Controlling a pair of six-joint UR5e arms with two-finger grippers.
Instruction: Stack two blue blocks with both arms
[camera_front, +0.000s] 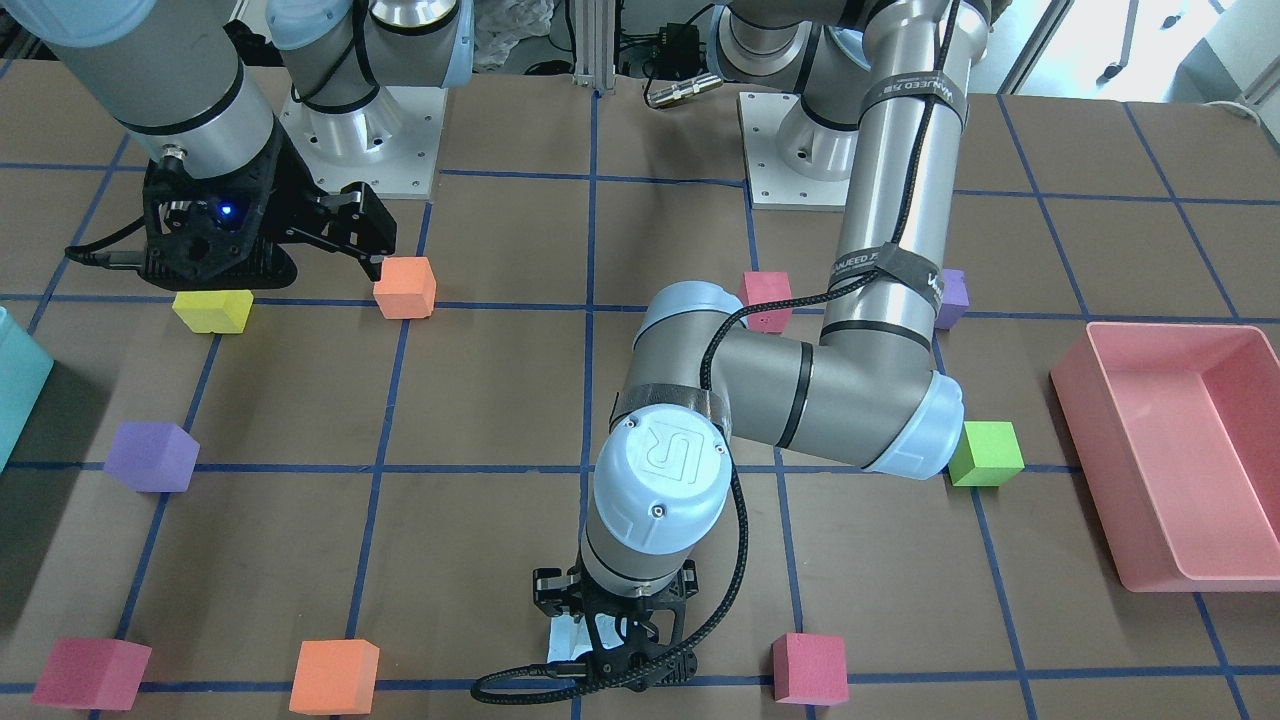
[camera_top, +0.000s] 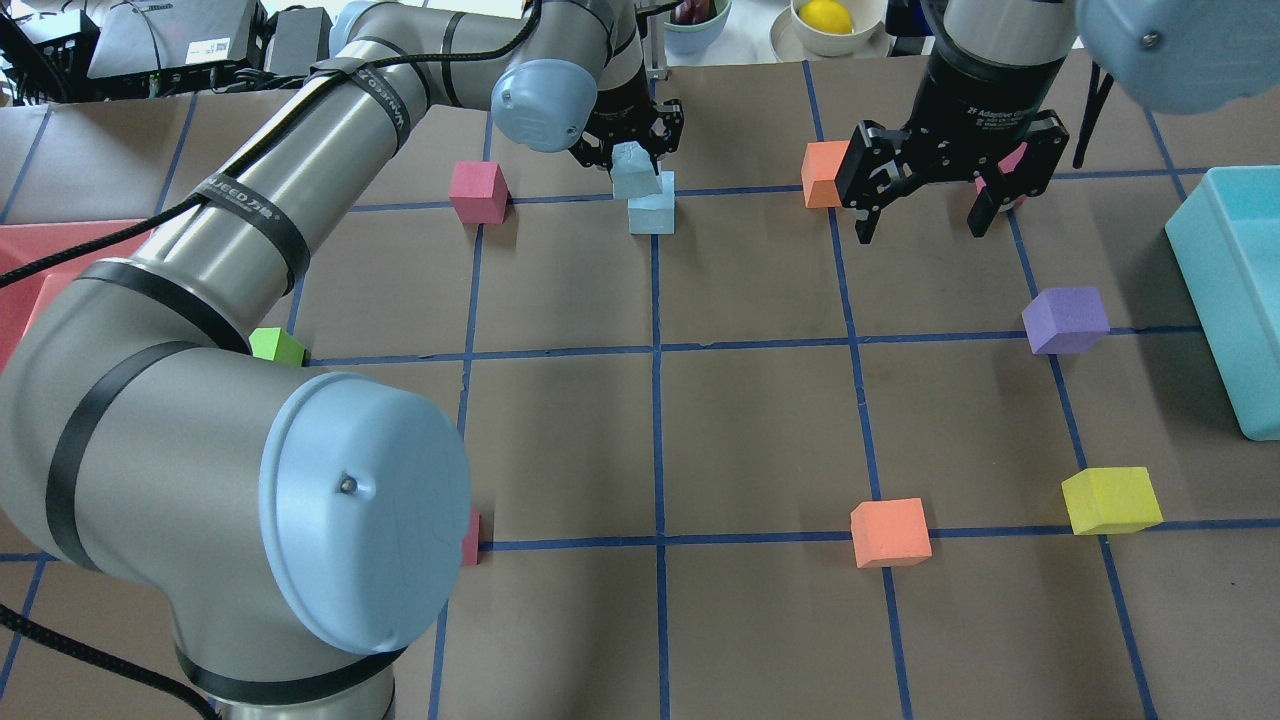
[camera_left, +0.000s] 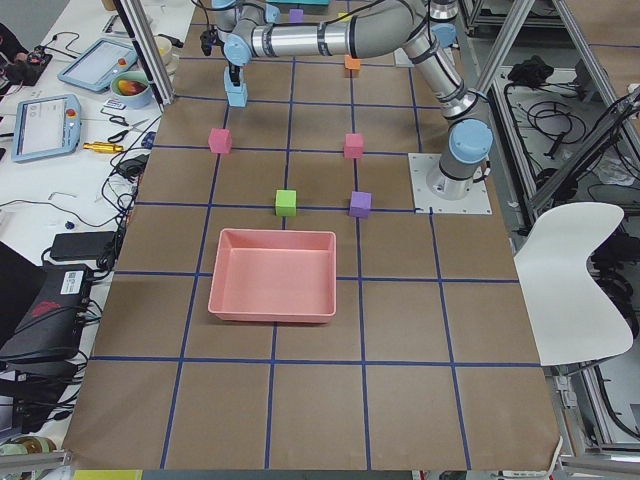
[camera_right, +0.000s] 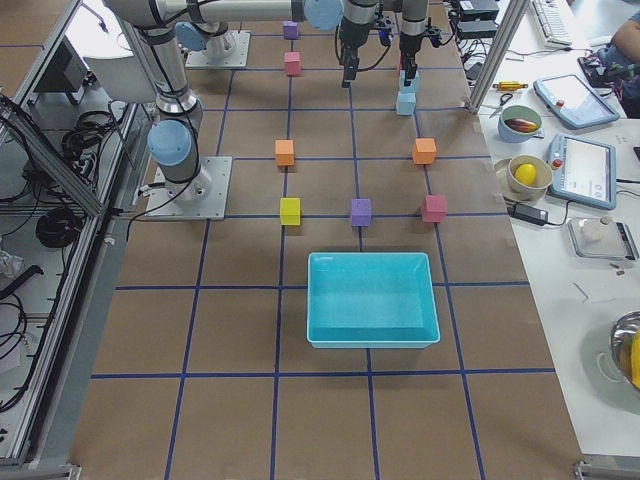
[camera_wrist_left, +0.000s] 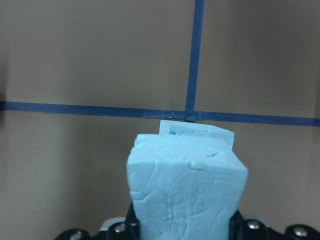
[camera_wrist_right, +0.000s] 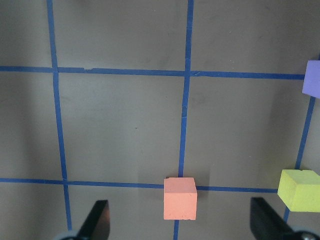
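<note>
My left gripper (camera_top: 633, 158) is shut on a pale blue block (camera_top: 636, 176), which it holds tilted right over the second blue block (camera_top: 652, 214) at the table's far middle. I cannot tell whether the two touch. In the left wrist view the held block (camera_wrist_left: 185, 192) fills the foreground, and the lower block (camera_wrist_left: 200, 131) peeks out just beyond it. My right gripper (camera_top: 922, 230) is open and empty, hovering to the right of the stack. Its fingertips (camera_wrist_right: 98, 220) frame an orange cube in the right wrist view.
An orange cube (camera_top: 827, 173) and a yellow cube sit by the right gripper. A purple cube (camera_top: 1066, 320), a red cube and another orange cube (camera_top: 890, 532) lie farther away. The teal box (camera_top: 1230, 270) is at the right edge, and a red cube (camera_top: 478, 191) is left of the stack.
</note>
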